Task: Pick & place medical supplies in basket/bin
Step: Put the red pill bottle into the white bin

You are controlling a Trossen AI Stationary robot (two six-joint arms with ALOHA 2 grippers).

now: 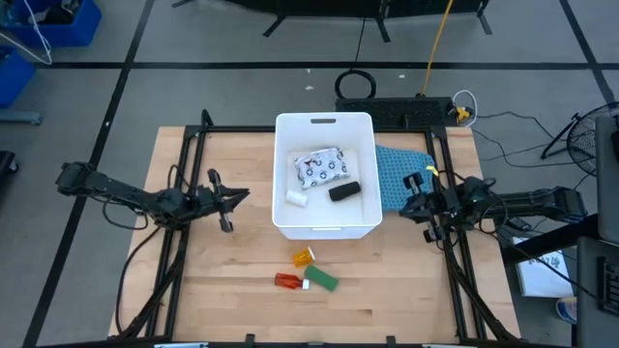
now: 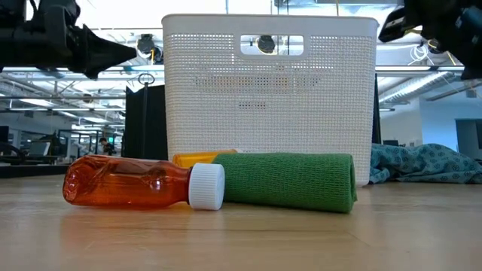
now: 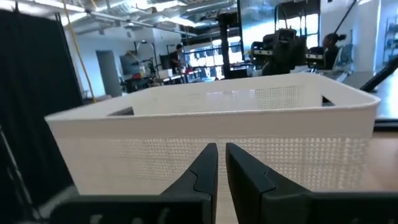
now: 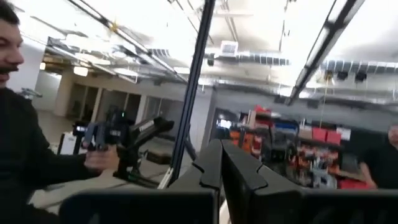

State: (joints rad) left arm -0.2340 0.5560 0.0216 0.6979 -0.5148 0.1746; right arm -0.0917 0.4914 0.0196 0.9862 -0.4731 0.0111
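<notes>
White plastic tub (image 1: 324, 124) sits mid-table, long side running from the near edge to the far one, slot handle in the far rim. Already in it: the flat white packet with dark print (image 1: 321, 168), angled a bit, the black oblong (image 1: 344, 191) lying slanted just beside it, and the small white roll (image 1: 297, 198) down by the tub's left wall.

Three supplies are on the wood in front of the tub, bunched up. From the low view, the red tube (image 2: 143, 183) lies on its side, long axis across the table, white cap pointing toward the green bar (image 2: 290, 179), and the two look to be touching there. The green bar lies flat along pretty much the same line. Orange vial (image 1: 304, 257) sits between them and the tub, mostly hidden behind those two from the low camera.

Blue-green mesh cloth (image 1: 401, 174) is bunched against the tub's right side, partly under the right arm.

Left gripper (image 1: 235, 197) hangs left of the tub, pointing at its wall, fingers almost together with only a thin gap, holding nothing. Right gripper (image 1: 413, 201) is off the tub's right side above the cloth edge, fingers close together too, nothing in them. A person in dark clothing (image 4: 25, 149) shows in the right wrist view.
</notes>
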